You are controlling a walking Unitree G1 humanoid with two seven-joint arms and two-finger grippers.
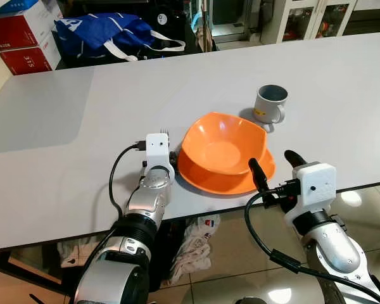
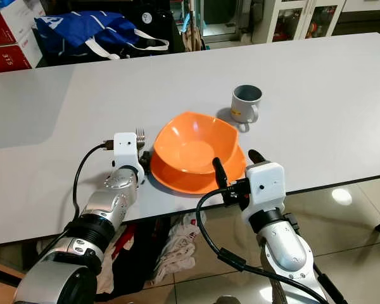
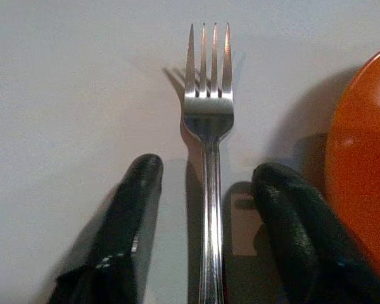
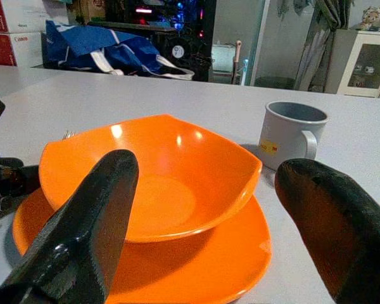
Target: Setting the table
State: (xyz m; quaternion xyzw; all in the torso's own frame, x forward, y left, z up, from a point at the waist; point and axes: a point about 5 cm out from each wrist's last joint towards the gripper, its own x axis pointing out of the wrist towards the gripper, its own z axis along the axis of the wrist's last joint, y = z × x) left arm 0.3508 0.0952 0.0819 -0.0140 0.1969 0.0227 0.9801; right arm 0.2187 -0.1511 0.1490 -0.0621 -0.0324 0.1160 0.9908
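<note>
While both pincers gape, the left gripper point(image 3: 206, 209) straddles a shiny steel fork point(image 3: 208, 126) on the smooth white table point(image 1: 63, 126), beside a glossy orange bowl point(image 1: 223, 149).

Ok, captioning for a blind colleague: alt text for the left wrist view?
A silver fork lies on the white table between the left gripper's two open black fingers, tines pointing away. An orange plate's edge sits beside it.

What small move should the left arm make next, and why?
Probably it should draw the left end effector straight back from the fork. The fork already lies flat on the table, just beside the orange plate, and the open fingers stand apart on either side of its handle, not clamping it.
</note>
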